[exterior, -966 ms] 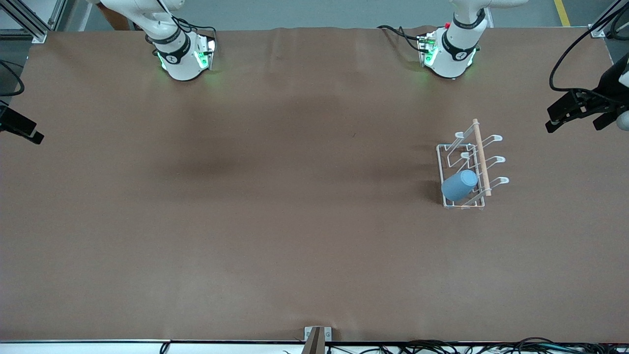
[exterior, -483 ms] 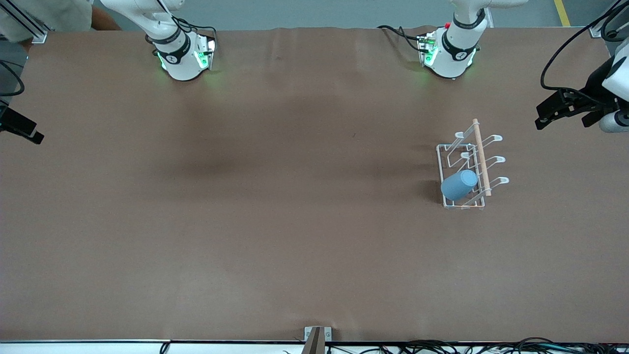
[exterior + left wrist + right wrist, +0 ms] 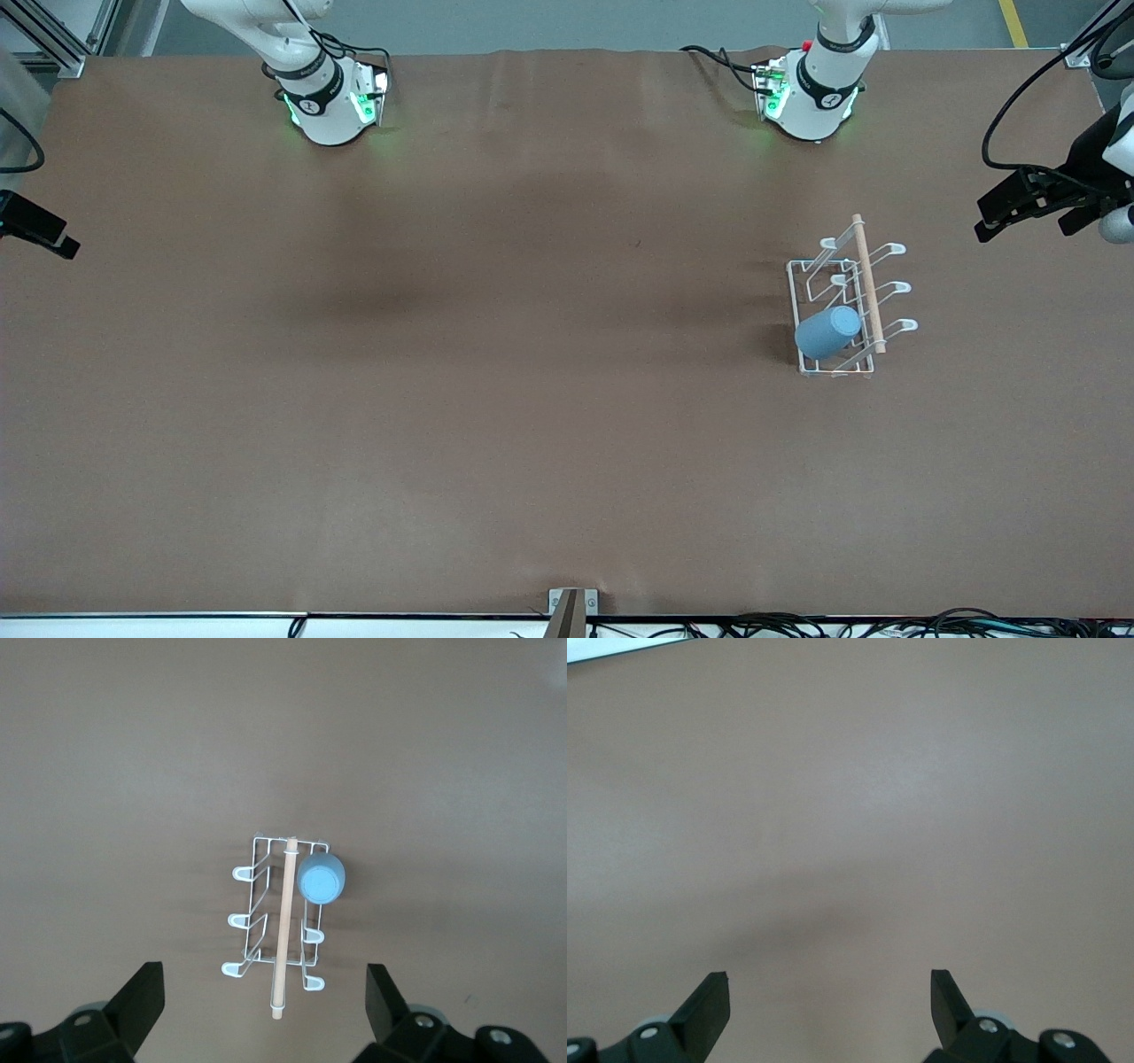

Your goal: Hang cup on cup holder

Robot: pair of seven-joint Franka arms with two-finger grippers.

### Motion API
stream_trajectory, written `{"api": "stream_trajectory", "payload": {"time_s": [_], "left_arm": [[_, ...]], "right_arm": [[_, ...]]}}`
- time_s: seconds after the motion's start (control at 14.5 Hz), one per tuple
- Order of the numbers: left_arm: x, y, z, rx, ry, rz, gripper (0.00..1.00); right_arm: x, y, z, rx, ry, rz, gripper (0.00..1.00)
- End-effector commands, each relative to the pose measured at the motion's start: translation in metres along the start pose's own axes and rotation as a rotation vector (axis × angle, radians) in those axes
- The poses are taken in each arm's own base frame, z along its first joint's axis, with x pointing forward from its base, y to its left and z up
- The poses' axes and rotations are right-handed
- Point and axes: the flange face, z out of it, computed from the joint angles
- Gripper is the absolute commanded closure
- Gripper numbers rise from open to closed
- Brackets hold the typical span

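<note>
A high front camera faces my two bases and takes in the whole brown cloth-covered table [image 3: 496, 399]. My left wrist camera looks straight down from well above, past my own black fingertips [image 3: 142, 997], sharing with the front view the white wire rack topped by a wooden rod [image 3: 275, 930] [image 3: 842, 301]. My right wrist camera looks down on bare cloth only.

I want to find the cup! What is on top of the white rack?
The blue cup hangs upside down on a prong of the white rack, beside its wooden rod. That prong's tip is covered by the cup.
</note>
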Motion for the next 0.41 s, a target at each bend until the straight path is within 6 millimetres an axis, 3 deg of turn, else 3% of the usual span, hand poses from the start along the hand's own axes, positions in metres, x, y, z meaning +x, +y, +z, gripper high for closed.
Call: {"api": "stream_trajectory", "payload": {"time_s": [0.0,0.34], "left_arm": [[-0.014,-0.0019,-0.0006,-0.009,0.027,-0.013,0.0],[-0.0141,-0.0035,-0.0023,-0.01,0.027,0.001,0.0]], "right_arm": [[-0.0061,0.001,-0.0021,0.0,-0.023,-0.01,0.0],[-0.0061,0.001,-0.0021,0.0,-0.023,-0.01,0.0]]}}
